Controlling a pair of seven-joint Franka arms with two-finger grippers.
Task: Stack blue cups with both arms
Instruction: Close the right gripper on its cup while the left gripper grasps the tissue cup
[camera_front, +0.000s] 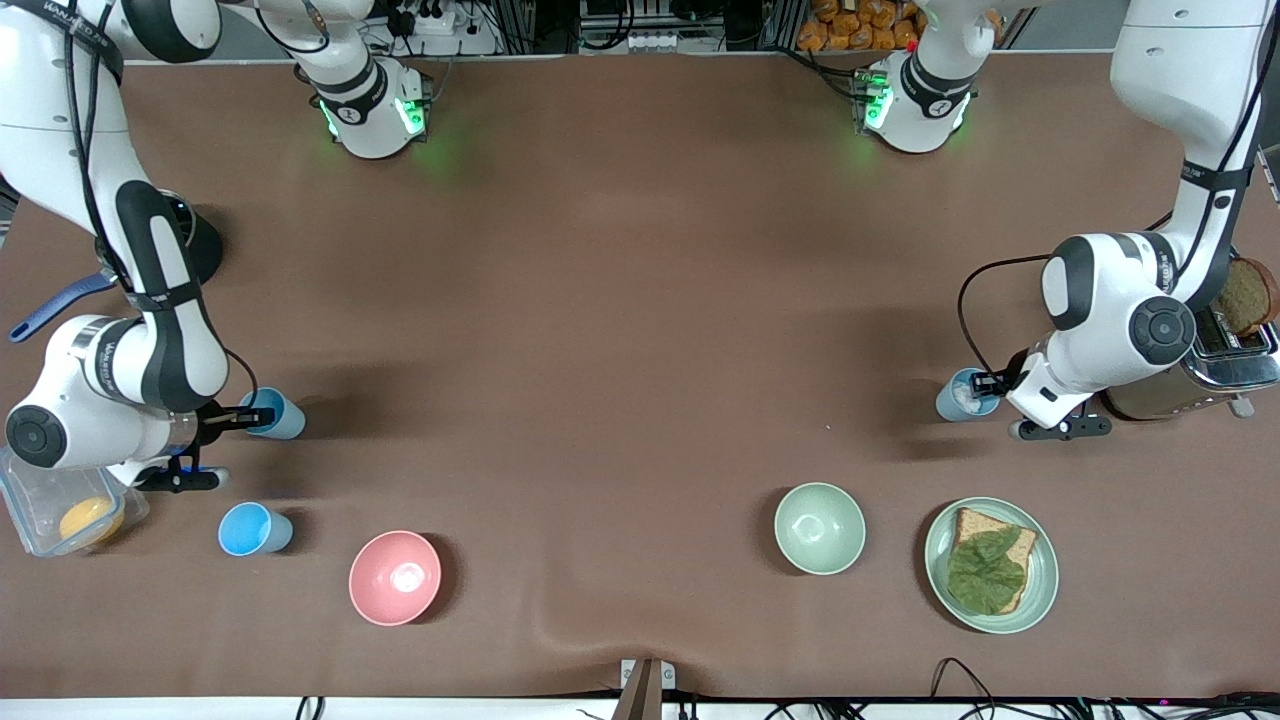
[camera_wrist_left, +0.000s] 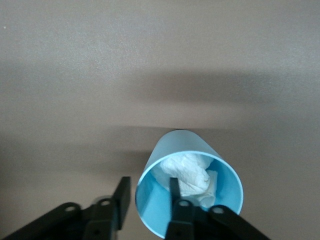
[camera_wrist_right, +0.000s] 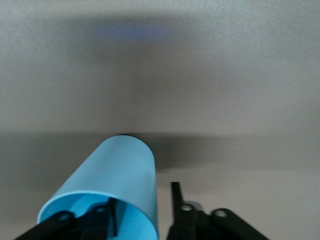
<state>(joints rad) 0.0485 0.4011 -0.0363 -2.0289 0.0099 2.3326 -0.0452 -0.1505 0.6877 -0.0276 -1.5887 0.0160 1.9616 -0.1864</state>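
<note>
The brown worktop (camera_front: 620, 300) carries both arms reaching low at its two ends. The right gripper (camera_front: 243, 419) is closing on the rim of a sky-blue cup (camera_front: 275, 413), one finger inside, one outside; the left gripper (camera_front: 990, 382) is closing on a paler blue cup (camera_front: 962, 395) the same way. Both cups stand upright, mouths up. The left wrist view shows crumpled white paper (camera_wrist_left: 192, 175) inside the paler cup. A third blue cup (camera_front: 252, 529) stands free, nearer the front camera than the sky-blue cup.
</note>
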